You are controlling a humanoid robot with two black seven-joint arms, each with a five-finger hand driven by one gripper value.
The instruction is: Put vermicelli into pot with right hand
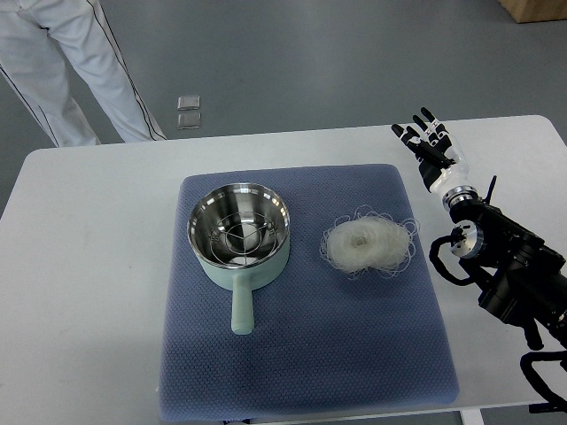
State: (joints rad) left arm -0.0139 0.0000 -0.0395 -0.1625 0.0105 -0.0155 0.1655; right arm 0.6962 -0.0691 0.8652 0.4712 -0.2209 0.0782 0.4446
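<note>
From the top view, one white worktop (pixel 97 266) carries one blue-grey mat (pixel 301 354). On the mat stand two things. One pot (pixel 238 232), pale green outside and steel inside, sits on the left part of the mat, its single handle (pixel 241 310) pointing toward the near edge; a wire rack lies in its bottom. One nest of vermicelli (pixel 368 243), white and loosely coiled, lies on the mat to the right of the pot, apart from it and not touching.

One robot hand shows: the right hand (pixel 428 146), at the far right of the worktop, off the mat and beyond the vermicelli. Its fingers (pixel 415 135) are spread and released, holding nothing. Its black arm runs off toward the near right corner.

On the far side, a person's two legs (pixel 62 62) in white trousers stand on the grey floor (pixel 354 62), with two small clear squares (pixel 189 111) on the floor nearby.
</note>
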